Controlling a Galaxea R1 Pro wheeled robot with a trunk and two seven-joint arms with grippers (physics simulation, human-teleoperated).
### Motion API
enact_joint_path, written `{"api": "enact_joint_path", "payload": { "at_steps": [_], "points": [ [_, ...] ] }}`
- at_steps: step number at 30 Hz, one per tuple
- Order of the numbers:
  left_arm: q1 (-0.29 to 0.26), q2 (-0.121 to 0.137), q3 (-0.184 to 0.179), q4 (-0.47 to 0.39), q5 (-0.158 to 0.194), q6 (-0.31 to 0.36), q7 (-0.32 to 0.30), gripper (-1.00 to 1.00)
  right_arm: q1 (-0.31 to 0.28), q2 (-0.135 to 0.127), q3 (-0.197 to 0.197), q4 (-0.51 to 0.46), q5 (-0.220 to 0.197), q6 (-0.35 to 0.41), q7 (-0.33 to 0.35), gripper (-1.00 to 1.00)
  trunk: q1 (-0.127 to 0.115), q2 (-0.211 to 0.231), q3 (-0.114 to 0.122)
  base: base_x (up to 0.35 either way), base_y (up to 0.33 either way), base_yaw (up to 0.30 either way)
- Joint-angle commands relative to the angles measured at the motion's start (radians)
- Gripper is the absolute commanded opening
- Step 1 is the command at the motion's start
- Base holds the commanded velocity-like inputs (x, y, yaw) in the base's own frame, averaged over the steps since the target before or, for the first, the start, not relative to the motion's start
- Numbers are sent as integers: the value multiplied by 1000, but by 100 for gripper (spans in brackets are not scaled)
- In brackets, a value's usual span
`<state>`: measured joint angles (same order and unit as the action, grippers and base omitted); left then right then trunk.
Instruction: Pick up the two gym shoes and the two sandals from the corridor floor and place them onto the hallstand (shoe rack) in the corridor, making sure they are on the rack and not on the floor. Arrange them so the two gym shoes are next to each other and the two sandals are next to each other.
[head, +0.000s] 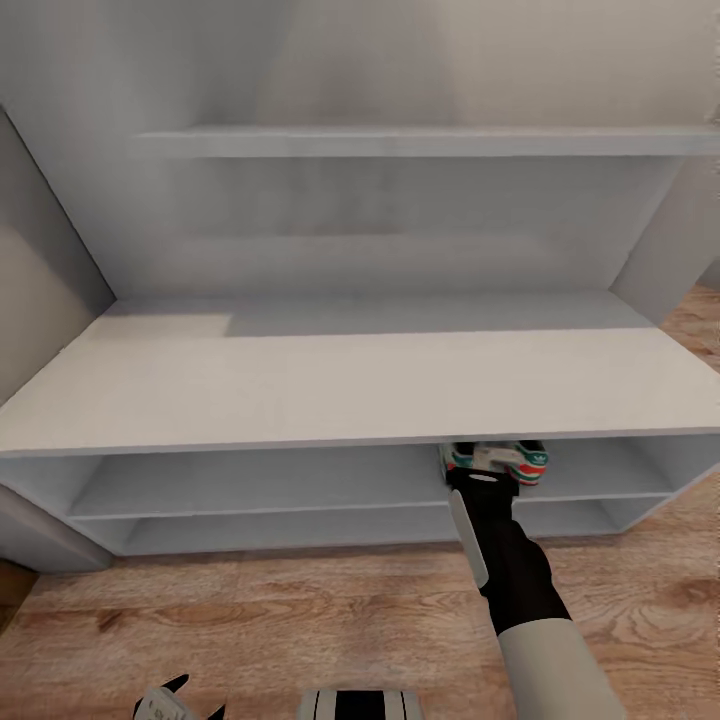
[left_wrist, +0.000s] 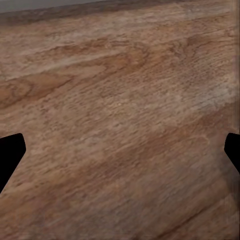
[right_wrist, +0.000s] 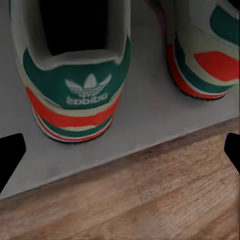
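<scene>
Two gym shoes (head: 497, 463) sit side by side on the upper low shelf of your shoe rack (head: 330, 395), right of centre, with your right gripper (head: 484, 478) just at their near side. Your left gripper (left_wrist: 120, 150) looks spread wide over bare wood floor (left_wrist: 120, 100), holding nothing. Your right wrist camera shows both heels on the grey shelf (right_wrist: 145, 115), fingertips (right_wrist: 11, 150) apart, gripping nothing.

You are in a home corridor: a light-grey shelved shoe rack (head: 330, 400) stands on light brown wood-plank flooring (head: 300, 610), holding white green-striped sneakers (head: 500, 462).
</scene>
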<state>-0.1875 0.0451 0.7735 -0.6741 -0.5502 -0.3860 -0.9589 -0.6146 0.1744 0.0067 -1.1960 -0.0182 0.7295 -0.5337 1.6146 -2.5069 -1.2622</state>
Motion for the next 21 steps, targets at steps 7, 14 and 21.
{"api": "enact_joint_path", "payload": {
  "at_steps": [7,14,21],
  "points": [
    [-1,-1,6,-1,-8,-4,-4,100,-1,0,1,-3,-2,5,-5,100,-1,0,-1,-304,0,0],
    [-1,-1,6,-1,-7,-4,-4,100,-1,0,1,-3,-3,5,-5,100,-1,0,-1,-329,0,0],
    [-1,-1,6,-1,-7,-3,-4,100,-1,0,2,-1,-2,5,-5,100,-1,0,-1,-335,0,0]
  ]
}}
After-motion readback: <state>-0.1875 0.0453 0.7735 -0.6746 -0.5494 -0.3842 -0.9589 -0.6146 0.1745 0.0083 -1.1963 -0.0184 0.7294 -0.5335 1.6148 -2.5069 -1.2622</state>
